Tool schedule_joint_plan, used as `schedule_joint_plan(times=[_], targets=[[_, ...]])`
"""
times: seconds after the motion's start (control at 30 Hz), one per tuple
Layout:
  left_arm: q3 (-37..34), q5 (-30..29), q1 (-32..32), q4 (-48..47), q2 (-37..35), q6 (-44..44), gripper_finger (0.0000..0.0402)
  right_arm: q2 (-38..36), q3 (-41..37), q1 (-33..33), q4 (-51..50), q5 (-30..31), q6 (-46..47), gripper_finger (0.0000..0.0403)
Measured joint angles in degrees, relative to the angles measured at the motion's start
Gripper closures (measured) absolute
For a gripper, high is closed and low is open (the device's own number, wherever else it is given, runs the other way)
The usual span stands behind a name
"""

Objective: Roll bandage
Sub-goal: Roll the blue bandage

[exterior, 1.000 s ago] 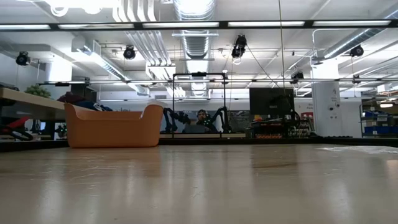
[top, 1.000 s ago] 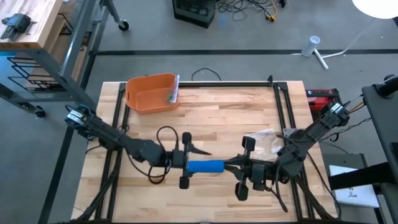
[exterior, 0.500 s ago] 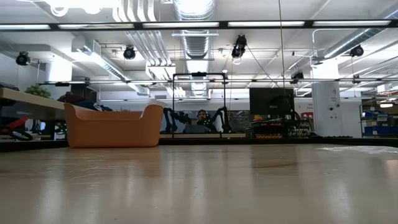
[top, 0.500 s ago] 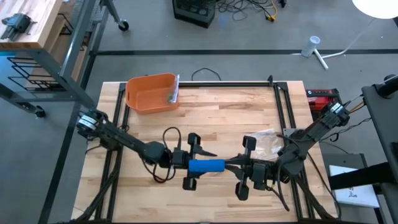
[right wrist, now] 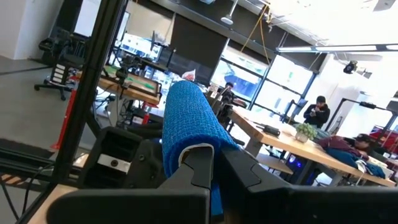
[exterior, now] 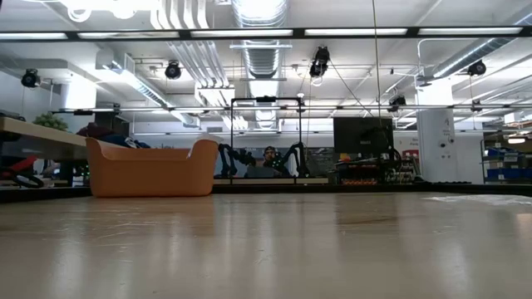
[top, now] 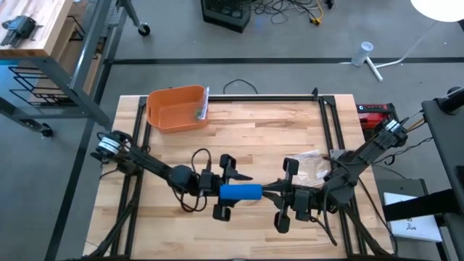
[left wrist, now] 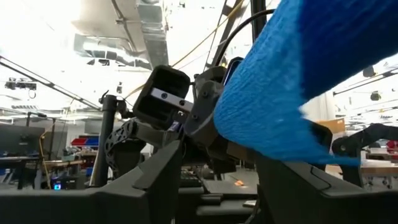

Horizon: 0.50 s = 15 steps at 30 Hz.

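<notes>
The blue bandage roll (top: pixel 240 192) hangs in the air between the two arms, over the middle of the wooden counter (top: pixel 254 130) and somewhat toward its near edge. It lies level, one end pointing at each arm.

The right pincer (top: pixel 270 192) meets the roll's right end, its two fingers pressed together and pinching the bandage cloth; in the right wrist view the dark fingers (right wrist: pixel 199 163) close up against the blue weave (right wrist: pixel 186 130) with no gap between them. The left pincer (top: pixel 222 190) sits at the roll's other end. Its fingers (left wrist: pixel 165 171) stand apart, and the blue roll (left wrist: pixel 298 81) fills the space just ahead of them, but I cannot tell whether they press on it or merely bracket it.

An orange bin (top: pixel 176 109) sits at the far left corner of the counter, well apart from the roll, with a small object inside it against its right wall. A crumpled clear plastic wrapper (top: pixel 310 164) lies on the counter near the right edge, just beside the right arm. From counter height the bin (exterior: pixel 150 170) shows alone; neither arm nor roll enters that view.

No brand, label or writing can be read on the roll, the bin or the wrapper.
</notes>
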Motion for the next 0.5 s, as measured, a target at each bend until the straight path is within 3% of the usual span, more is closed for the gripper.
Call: schedule_joint_plan(times=[0.27, 0.5], targets=[[0.0, 2.3, -0.3, -1.8, 0.0, 0.0, 0.0199, 0.0, 0.0, 0.0, 0.0, 0.0, 0.0, 0.04], [0.0, 3.1, -0.3, 0.0, -0.1, -0.2, 0.0215, 0.0, 0.0, 0.0, 0.0, 0.0, 0.0, 0.04]])
